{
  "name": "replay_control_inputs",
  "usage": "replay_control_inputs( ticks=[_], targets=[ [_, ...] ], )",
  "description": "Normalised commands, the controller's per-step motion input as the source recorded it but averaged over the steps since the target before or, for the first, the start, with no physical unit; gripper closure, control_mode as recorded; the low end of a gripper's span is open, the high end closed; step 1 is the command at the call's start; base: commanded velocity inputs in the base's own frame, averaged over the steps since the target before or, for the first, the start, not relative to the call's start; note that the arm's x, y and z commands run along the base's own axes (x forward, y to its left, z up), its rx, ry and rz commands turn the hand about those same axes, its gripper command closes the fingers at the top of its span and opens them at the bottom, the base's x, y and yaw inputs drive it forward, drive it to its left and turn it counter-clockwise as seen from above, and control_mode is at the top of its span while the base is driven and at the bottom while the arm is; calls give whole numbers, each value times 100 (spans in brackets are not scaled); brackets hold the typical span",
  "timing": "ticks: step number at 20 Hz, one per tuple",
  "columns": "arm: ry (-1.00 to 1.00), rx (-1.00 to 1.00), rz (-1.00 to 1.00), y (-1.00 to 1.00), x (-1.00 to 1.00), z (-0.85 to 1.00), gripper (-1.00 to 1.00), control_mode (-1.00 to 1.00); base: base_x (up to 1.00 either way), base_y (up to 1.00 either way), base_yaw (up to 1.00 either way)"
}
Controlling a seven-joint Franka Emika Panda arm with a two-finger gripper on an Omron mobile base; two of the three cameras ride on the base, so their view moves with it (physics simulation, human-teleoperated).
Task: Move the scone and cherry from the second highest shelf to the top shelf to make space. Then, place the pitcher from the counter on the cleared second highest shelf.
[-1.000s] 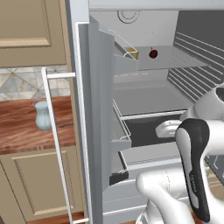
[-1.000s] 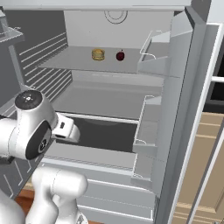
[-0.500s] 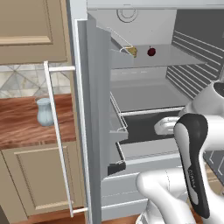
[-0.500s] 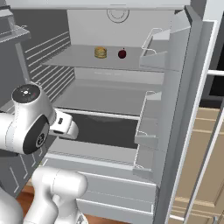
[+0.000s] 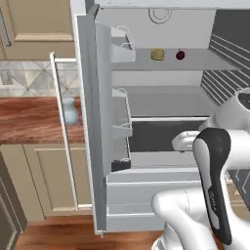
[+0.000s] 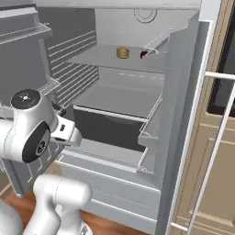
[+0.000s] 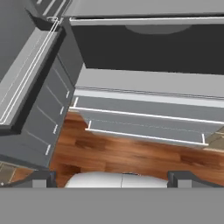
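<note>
Your gripper (image 7: 112, 179) hangs low, jaws wide and empty, apparently facing the fridge's lower drawers, so lift it toward the scone (image 5: 156, 54) beside the cherry (image 5: 180, 55) on the highest shelf (image 5: 205, 61) first.

Pitcher (image 5: 70, 110) partly hidden — behind fridge door handle (image 5: 62, 136).

Fridge (image 5: 161, 97) open; scone (image 5: 156, 54), cherry (image 5: 180, 55) unblocked
</note>
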Motion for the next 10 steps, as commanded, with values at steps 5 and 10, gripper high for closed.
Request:
replay_control_inputs(
  ticks=[5,10],
  targets=[
    [0,0,0,0,0,0,-100,100,-73,-59,45],
    [0,0,0,0,0,0,-100,100,-87,11,37]
  ],
)
